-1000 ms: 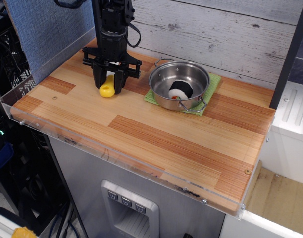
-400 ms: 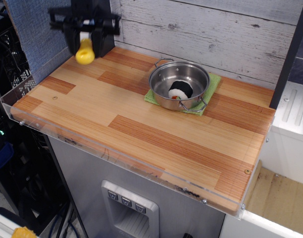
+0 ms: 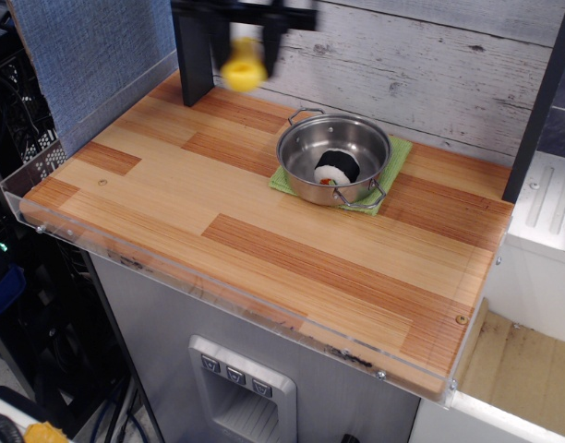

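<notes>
Much of the gripper [image 3: 248, 44] is cut off by the top edge and smeared by blur, but it seems clamped on a yellow object [image 3: 243, 69]. Small, rounded and bright, it hangs above the back of the wooden table [image 3: 264, 258], left of the steel pot [image 3: 306, 189].

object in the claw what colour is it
Yellow. The object in the claw is blurred but shows best in the observation.image view.

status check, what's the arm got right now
Gripper shut on yellow object, aloft near back wall. Pot on green cloth, apart, lower right. No object between them.
</notes>
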`<state>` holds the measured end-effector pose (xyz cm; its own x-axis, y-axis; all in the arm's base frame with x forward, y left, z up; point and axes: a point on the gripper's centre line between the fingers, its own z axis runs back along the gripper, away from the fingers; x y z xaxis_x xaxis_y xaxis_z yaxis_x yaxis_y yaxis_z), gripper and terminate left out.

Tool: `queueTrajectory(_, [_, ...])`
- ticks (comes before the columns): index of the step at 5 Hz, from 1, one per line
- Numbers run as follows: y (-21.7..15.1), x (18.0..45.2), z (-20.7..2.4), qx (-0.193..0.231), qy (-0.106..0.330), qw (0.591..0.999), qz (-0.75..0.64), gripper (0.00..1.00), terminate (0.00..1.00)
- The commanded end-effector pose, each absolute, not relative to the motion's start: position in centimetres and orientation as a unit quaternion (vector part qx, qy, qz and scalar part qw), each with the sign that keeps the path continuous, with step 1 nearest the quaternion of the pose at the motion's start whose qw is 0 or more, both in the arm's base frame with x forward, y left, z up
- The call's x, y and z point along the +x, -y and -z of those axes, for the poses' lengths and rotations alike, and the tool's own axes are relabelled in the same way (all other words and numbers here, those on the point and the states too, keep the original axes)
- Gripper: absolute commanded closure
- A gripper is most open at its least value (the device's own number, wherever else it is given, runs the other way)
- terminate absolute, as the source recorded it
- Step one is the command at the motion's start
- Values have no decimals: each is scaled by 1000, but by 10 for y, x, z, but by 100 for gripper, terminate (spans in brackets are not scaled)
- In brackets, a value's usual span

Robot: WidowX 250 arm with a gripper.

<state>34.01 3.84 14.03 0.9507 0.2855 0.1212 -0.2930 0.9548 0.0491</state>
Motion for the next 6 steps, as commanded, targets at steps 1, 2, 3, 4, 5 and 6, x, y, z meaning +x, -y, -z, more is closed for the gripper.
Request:
queueTrajectory(1, [37,316,-151,16,72,996,-59,100,0])
queueTrajectory(2, [53,308,-134,28,69,997,2,100,0])
queueTrajectory(3, [59,310,-110,25,63,997,36,100,0])
queueTrajectory(4, [65,315,-84,37,47,997,51,100,0])
queueTrajectory(5, [76,317,-67,31,26,998,54,100,0])
queueTrajectory(6, [87,316,-58,27,17,998,56,100,0])
